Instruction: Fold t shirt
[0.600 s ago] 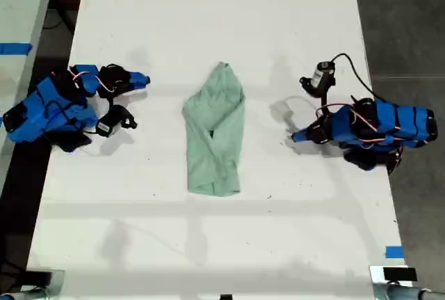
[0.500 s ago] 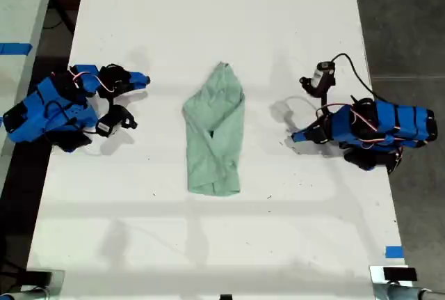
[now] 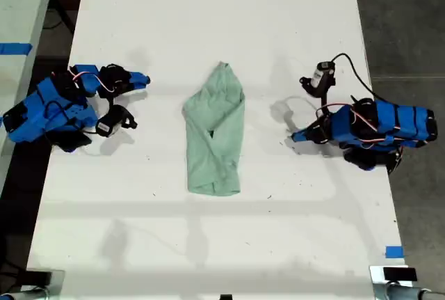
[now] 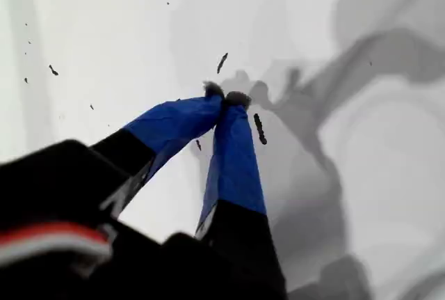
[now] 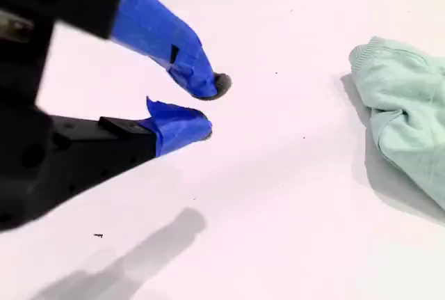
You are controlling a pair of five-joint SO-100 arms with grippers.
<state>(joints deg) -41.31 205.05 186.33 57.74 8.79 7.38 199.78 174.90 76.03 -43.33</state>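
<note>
The white table (image 3: 208, 21) fills most of the exterior view, running top to bottom between dark floor strips at both sides. On it, near the middle, lies the t shirt (image 3: 214, 133), a pale mint-green bundle folded long and narrow, wrinkled, its narrower end toward the top of the exterior view and its wider end toward the bottom. It lies free, with bare table on either side of it, well apart from both of my arms.

One blue arm lies at the exterior view's left, the other at the exterior view's right, each low over the table and pointing inward at the cloth.

My first gripper (image 4: 224, 96) has its blue-taped jaws pressed together at the tips, holding nothing, just over the white surface with small dark specks around it. It is the one at the exterior view's right (image 3: 295, 135), its tips meeting in a point.

My second gripper (image 5: 208, 108) has its jaws parted with a gap between the taped tips, empty; the t shirt (image 5: 403, 119) lies ahead of it across bare table. It sits at the exterior view's left (image 3: 135, 101).

A small blue tape mark (image 3: 393, 252) sits at the table's edge near the exterior view's lower right.
</note>
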